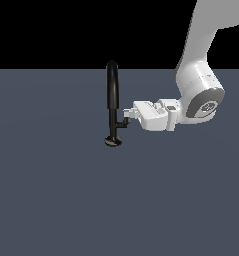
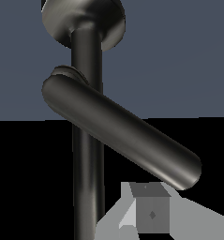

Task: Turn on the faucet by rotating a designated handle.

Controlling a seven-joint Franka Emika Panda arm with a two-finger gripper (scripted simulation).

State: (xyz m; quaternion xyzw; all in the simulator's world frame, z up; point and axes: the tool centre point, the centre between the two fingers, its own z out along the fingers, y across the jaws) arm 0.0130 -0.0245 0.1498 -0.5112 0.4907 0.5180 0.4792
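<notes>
Counter [image 1: 51,200]: plain slate-blue under black, carrying only the faucet [image 1: 112,90] near the middle
Handle [image 1: 124,121]: branches off the stem toward the exterior view's right
Fingers [image 1: 127,114]: right at the handle's bar — you cannot tell their opening from here
Advice: push steadily sideways around the stem — keep contact low on the bar
</notes>
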